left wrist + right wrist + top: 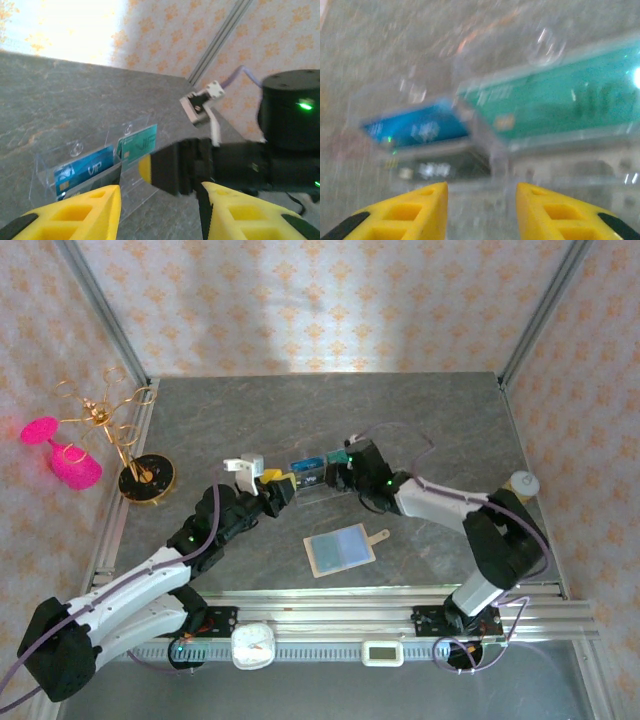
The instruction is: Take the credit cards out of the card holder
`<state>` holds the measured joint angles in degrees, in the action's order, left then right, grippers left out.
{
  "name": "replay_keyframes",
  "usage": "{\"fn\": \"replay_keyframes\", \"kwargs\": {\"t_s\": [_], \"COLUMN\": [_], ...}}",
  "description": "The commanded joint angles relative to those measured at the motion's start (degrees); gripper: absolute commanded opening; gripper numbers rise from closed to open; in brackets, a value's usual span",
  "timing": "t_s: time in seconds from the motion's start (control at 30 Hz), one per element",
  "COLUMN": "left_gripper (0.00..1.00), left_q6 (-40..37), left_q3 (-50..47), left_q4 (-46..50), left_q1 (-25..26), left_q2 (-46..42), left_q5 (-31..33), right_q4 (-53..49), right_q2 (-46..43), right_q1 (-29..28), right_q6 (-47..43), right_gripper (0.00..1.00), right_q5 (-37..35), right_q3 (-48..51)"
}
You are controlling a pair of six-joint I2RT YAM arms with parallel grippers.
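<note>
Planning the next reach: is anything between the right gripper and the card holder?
Nothing visible. In the top view the right gripper is at the clear tray, the open card holder lies nearer the bases, with bare table between them.

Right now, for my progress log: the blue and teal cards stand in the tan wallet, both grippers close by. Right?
No. The blue card and teal card stand in the clear tray, not the tan wallet, as the left wrist view shows. The left gripper and right gripper are close by.
</note>
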<state>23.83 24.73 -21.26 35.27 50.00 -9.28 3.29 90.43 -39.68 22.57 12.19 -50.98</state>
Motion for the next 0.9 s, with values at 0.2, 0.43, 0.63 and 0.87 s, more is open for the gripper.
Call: {"fn": "replay_keyframes", "kwargs": {"t_s": [0.2, 0.43, 0.63, 0.87], "left_gripper": [0.45, 0.44, 0.42, 0.32], "left_q6": [6.91, 9.45, 9.47, 11.39], "left_q3": [-5.92, -9.23, -10.12, -10.77], "left_q4": [0.7, 0.67, 3.14, 3.76], "left_q1": [0.51, 0.51, 0.48, 1.47], "left_q2": [-4.7, -7.44, -9.86, -8.91], "left_q5": [2.9, 1.33, 0.51, -3.18], "right_q4": [-11.69, -15.87, -19.31, -13.68], "right_q2": [-7.54, -1.33, 4.88, 1.58], "right_q1": [-20.13, -28.99, -31.02, -30.9], "right_q6": [1.02, 3.27, 5.6, 8.8], "right_gripper": [0.44, 0.44, 0.36, 0.0], "right_q5": [-7.74, -15.85, -20.65, -19.45], "right_q3": [9.4, 6.55, 4.14, 6.34]}}
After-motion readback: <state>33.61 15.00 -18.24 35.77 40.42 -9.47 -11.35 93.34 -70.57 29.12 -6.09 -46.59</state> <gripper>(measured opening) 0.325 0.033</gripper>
